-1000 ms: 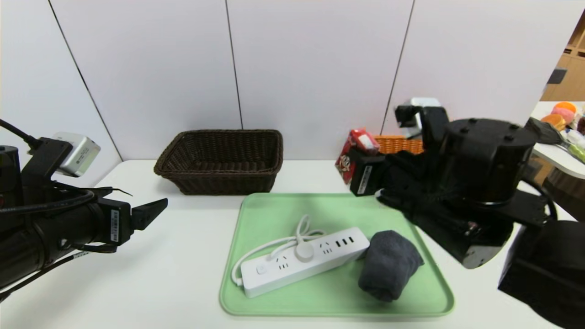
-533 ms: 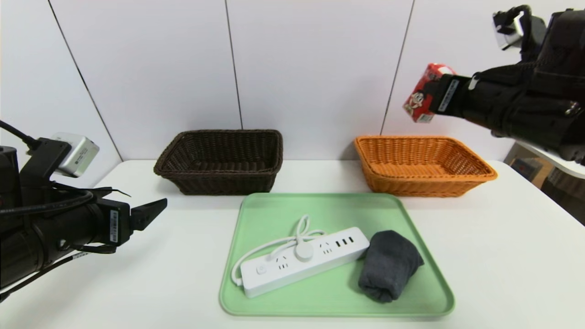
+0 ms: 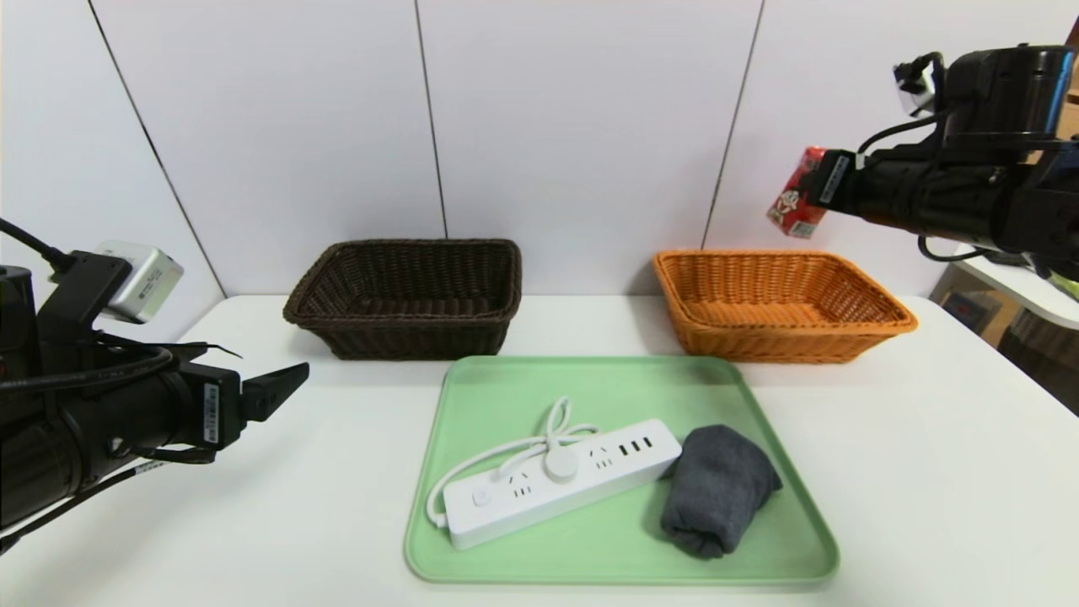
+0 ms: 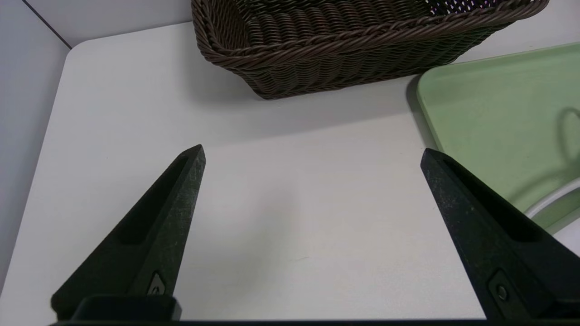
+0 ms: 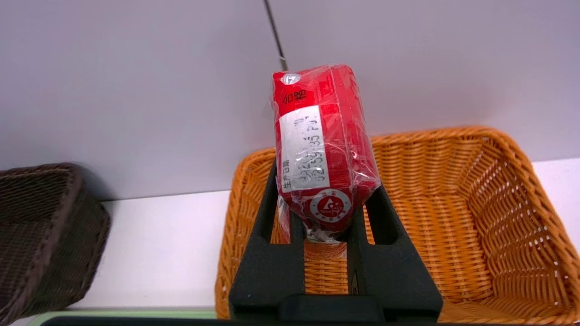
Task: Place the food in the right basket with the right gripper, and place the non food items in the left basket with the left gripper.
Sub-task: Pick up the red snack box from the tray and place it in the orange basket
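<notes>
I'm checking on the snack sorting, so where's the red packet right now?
In the head view, the red packet is on the right, held by the right gripper above the orange-tan basket.

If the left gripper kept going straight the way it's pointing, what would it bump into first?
Probably the dark brown basket: that is what shows beyond the left gripper's open fingers, though how far off it is, I can't tell.

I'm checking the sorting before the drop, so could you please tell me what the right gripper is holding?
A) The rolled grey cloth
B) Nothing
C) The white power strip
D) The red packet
D: the right gripper is closed on the red packet, which hangs above the orange-tan basket.
</notes>
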You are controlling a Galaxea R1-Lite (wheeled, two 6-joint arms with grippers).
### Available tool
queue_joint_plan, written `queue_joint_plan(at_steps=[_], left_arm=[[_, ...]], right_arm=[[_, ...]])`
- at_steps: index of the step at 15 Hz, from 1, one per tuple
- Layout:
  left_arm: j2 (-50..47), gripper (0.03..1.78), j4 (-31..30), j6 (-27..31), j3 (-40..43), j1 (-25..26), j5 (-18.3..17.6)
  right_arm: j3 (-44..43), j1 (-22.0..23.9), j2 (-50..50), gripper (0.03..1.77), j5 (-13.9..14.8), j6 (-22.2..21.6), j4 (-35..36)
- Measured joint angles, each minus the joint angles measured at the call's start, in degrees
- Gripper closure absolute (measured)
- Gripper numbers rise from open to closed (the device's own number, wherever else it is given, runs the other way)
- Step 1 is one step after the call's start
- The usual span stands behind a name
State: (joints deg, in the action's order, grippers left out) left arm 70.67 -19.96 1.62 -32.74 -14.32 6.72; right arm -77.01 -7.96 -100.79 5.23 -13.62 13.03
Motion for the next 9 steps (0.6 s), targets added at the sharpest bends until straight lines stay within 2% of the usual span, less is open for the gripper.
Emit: queue_joint_plan(at_steps=[4, 9], left_arm=[[0.22, 0.12, -0.05, -0.05, -0.20, 0.00, 0.00], [1.24, 0.12, -0.07, -0.06, -1.62, 0.00, 0.00]], right_arm=[[-3.80, 1.95, -7.40, 1.52, -0.52, -1.10, -0.96], [-4.61, 3.22, -14.45, 1.52, -1.21, -1.05, -1.32]])
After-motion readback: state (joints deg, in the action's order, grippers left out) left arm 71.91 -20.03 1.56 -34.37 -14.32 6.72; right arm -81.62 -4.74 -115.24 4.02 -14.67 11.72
